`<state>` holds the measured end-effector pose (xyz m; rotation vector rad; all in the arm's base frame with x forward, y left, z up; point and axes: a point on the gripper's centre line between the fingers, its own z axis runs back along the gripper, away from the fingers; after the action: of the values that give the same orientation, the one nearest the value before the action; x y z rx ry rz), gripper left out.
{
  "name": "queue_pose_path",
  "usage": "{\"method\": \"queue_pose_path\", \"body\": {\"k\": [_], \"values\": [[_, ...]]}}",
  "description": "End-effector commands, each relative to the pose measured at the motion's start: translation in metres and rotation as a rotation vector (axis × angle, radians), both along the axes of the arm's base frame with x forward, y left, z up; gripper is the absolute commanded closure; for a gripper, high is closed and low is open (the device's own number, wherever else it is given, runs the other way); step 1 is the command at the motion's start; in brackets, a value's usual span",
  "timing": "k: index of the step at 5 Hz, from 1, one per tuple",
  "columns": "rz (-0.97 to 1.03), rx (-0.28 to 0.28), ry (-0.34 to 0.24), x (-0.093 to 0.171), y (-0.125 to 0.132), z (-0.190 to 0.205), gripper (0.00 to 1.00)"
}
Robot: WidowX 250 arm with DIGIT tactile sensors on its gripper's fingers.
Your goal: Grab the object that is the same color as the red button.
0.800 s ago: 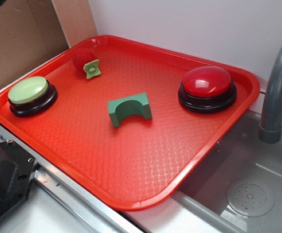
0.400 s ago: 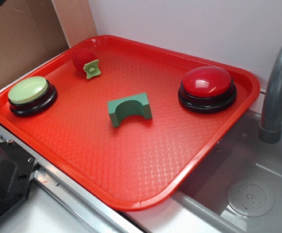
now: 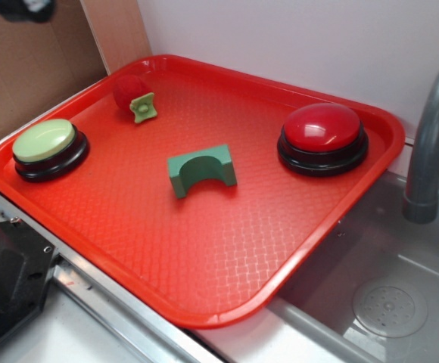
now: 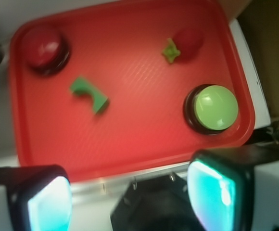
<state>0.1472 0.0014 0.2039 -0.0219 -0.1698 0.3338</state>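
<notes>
Task status: not started; the object (image 3: 132, 94) lies untouched in the far left corner of the tray (image 3: 204, 257), well apart from the red button (image 3: 322, 128). The gripper (image 4: 130, 199) hangs high over the tray's near edge, jaws spread apart and empty; approach, descent and closure all remain.

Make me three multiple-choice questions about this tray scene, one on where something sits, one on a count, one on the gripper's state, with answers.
1. Where does the red toy fruit lie?
A. far corner of the red tray, beyond the green button
B. in the sink
C. on the red button

2. How many dome buttons are on the tray?
A. one
B. two
C. four

3. The gripper is:
A. shut on the green arch block
B. holding the fruit
C. open, holding nothing

Answers: 1 A, the fruit rests by the back rim; 2 B, one red, one green; 3 C, wrist view shows fingers apart above the tray.
</notes>
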Motion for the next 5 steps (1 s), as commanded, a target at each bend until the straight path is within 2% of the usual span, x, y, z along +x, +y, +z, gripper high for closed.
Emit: {"method": "queue_pose_path", "body": {"k": [1,2,3,4,5], "values": [[0.313,0.022,-0.192,0.043,0.048,-0.045,0.00],[0.454,-0.004,-0.257,0.067,0.074,-0.071,0.00],[0.649,0.018,-0.293,0.082,0.092,-0.101,0.00],[0.728,-0.032,-0.292,0.107,0.106,-0.130,0.00],[0.786,0.038,-0.277,0.131,0.109,-0.152,0.00]]}}
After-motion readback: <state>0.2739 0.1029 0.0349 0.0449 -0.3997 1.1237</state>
